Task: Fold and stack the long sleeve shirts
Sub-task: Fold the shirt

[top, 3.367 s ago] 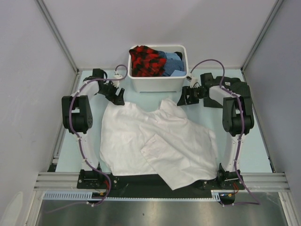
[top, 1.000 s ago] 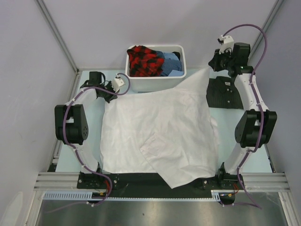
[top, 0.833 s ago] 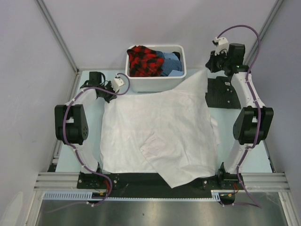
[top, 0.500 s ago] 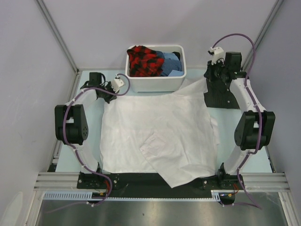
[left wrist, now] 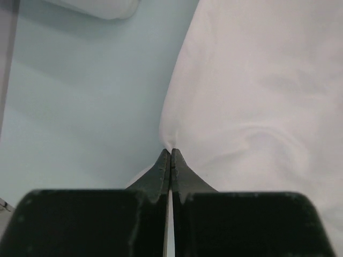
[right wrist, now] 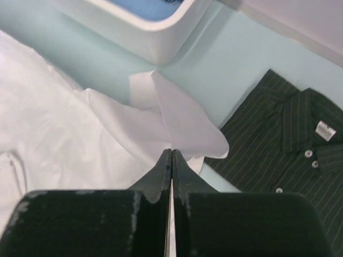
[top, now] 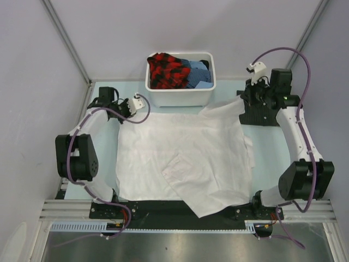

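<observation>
**Both tools nipped on the white shirt's far edge, spreading it flat**

- Left tool (left wrist: 170, 154): jaws pressed together, with a pinch of the white shirt (top: 182, 153) caught at the very tips. The cloth fans out ahead and to the right of the tool. Bare surface (left wrist: 80, 107) lies to its left.
- Right tool (right wrist: 171, 154): also clenched, on a corner flap of the same shirt. The flap peaks up just ahead of the tips rather than lying flat.
- Striped shirt (right wrist: 278, 155): lies flat to the right of the right tool, collar, label and pale buttons facing up. The white flap's edge just overlaps its near corner.
- Tub (right wrist: 155, 43): sits ahead of the right tool, beyond the flap, with other clothes inside.

My reading is that I hold the two far corners so the white shirt is drawn taut and square between the arms before any fold. Its body lies spread on the surface behind both tools, and one loose panel lies doubled across the near right. No fold looks made yet. The striped shirt looks parked aside as the base of the stack.

The risk I see is that tugging the right corner outward could drag cloth further over the striped shirt.
</observation>
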Robot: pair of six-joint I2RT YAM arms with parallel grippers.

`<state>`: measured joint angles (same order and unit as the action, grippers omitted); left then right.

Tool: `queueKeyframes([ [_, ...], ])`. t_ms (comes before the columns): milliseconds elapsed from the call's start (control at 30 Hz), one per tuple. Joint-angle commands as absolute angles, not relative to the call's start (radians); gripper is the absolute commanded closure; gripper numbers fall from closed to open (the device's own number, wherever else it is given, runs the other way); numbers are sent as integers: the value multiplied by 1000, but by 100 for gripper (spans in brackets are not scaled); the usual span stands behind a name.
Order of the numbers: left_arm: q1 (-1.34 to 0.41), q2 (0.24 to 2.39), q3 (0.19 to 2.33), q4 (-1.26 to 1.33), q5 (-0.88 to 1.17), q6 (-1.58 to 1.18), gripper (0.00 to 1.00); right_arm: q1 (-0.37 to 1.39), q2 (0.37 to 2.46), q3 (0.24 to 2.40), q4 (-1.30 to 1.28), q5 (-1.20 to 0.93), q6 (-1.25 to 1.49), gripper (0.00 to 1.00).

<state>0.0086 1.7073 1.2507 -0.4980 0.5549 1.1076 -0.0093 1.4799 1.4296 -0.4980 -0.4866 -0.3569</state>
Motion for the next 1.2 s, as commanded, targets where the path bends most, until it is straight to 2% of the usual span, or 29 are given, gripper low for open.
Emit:
queueKeyframes([
  [0, 8, 1550, 1140, -566, 620, 1330, 96, -18, 1324, 1335, -621, -543, -429, 100],
  [67, 9, 1507, 1085, -627, 630, 1408, 93, -18, 1252, 1298, -694, -549, -460, 100],
  [133, 9, 1442, 1043, -708, 620, 1472, 84, -15, 1206, 1241, -744, -560, -509, 100],
  [233, 9, 1353, 936, -825, 582, 1618, 77, -3, 1106, 1151, -863, -590, -598, 100],
  [267, 9, 1332, 916, -840, 557, 1624, 68, 50, 1083, 1120, -914, -597, -616, 100],
  [333, 9, 1301, 890, -857, 540, 1602, 65, 96, 1034, 1047, -954, -600, -667, 100],
  [367, 9, 1301, 891, -873, 537, 1598, 59, 132, 1025, 1033, -991, -592, -682, 84],
  [433, 20, 1316, 919, -891, 538, 1536, 53, 218, 1032, 1020, -1047, -549, -701, 61],
  [467, 28, 1327, 934, -908, 554, 1519, 47, 230, 1041, 1029, -1054, -516, -690, 37],
  [500, 40, 1338, 971, -910, 557, 1502, 43, 230, 1060, 1041, -1055, -499, -672, 30],
  [567, 49, 1379, 1011, -908, 566, 1422, 40, 209, 1084, 1083, -1045, -483, -640, 24],
  [600, 57, 1396, 1055, -907, 587, 1361, 40, 160, 1115, 1095, -1029, -489, -626, 23],
  [633, 60, 1429, 1075, -904, 598, 1327, 33, 135, 1133, 1109, -987, -498, -580, 21],
  [733, 61, 1471, 1138, -884, 663, 1209, 31, 32, 1248, 1172, -890, -534, -503, 21],
  [767, 61, 1489, 1149, -856, 676, 1174, 22, 17, 1291, 1207, -865, -526, -448, 21],
  [1000, 61, 1523, 1193, -724, 724, 918, 16, -35, 1618, 1380, -611, -476, -272, 25],
  [1167, 58, 1517, 1230, -715, 729, 861, 15, -41, 1868, 1518, -591, -489, -264, 29],
])
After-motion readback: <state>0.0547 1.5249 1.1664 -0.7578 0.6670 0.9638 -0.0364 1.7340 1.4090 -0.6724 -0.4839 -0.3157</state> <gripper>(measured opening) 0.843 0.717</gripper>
